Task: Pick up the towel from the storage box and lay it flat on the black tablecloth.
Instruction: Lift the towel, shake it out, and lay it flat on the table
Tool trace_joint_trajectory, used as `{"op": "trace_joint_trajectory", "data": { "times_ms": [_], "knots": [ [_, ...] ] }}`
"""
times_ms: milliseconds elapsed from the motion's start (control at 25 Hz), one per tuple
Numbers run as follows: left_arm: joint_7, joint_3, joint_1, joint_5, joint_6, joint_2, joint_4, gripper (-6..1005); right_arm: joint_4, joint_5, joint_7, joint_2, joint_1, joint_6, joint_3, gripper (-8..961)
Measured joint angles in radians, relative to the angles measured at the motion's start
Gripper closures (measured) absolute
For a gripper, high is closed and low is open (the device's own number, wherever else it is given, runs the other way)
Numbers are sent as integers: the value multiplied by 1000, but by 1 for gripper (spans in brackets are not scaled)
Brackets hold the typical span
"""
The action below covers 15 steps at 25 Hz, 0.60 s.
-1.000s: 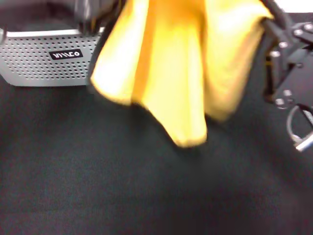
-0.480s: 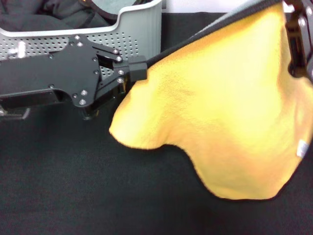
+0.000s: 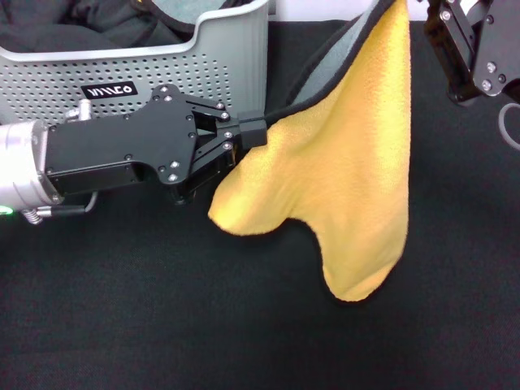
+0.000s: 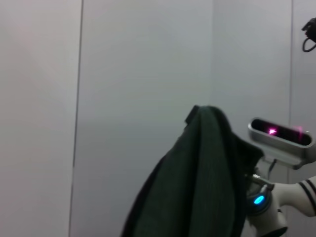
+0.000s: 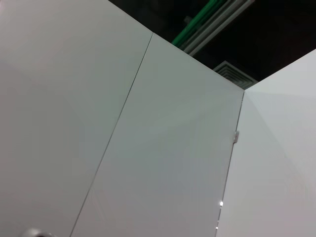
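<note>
A: Black tablecloth (image 3: 162, 325) is waiting below; the towel (image 3: 349, 187) is hanging above it, clear of the storage box (image 3: 122, 89).

B: Left tool (image 3: 248, 134) is pinching the hem; the right tool (image 3: 443, 32), I cannot tell. Spread the corners wide, then lower evenly.

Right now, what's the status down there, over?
Left gripper shut on the towel hem. Right gripper up at its top corner, grip unseen. Towel hangs clear of the storage box, over the black tablecloth. Not flat yet.

Dark cloth (image 4: 197, 182) before pale wall (image 4: 98, 98)
</note>
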Motion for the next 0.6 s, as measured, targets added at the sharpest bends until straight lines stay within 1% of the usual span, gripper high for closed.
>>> {"op": "trace_joint_trajectory", "data": {
  "times_ms": [160, 600],
  "knots": [
    [28, 0, -11, 1, -23, -1, -46, 970, -1, -2, 11, -1, 5, -1, 6, 926],
    [90, 6, -44, 1, -37, -3, -173, 958, -13, -5, 40, 0, 19, 2, 12, 917]
  ]
}}
